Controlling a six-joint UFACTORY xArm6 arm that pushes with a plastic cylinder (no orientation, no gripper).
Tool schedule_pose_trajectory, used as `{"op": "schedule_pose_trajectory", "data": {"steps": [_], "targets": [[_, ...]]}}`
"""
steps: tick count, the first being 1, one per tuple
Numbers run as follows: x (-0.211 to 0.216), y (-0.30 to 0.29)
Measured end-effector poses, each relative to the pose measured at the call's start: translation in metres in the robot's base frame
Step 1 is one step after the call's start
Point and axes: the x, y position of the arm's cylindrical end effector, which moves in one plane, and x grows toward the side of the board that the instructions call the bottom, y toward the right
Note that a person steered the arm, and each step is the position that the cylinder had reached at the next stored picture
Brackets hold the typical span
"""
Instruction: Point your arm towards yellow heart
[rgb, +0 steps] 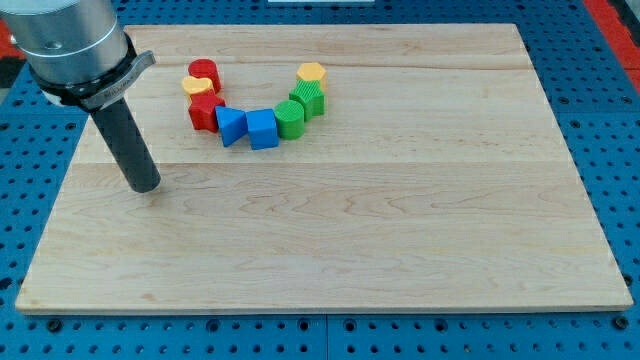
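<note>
The yellow heart (197, 85) lies near the view's top left of the wooden board (330, 230), between a red cylinder (204, 71) above it and a red star-like block (206, 110) below it. My tip (146, 187) rests on the board to the lower left of this group, well apart from the yellow heart. The dark rod rises from it up and to the left to the silver arm body (70, 45).
The blocks form a U-shaped chain: a blue triangle-like block (231, 124), a blue cube (262, 129), a green cylinder (290, 118), a green ridged block (310, 99) and a yellow hexagon (312, 72). Blue pegboard (610, 120) surrounds the board.
</note>
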Motion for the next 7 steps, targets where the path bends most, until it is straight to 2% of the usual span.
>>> {"op": "schedule_pose_trajectory", "data": {"steps": [1, 7], "targets": [[-0.002, 0.001], [-0.090, -0.002]]}}
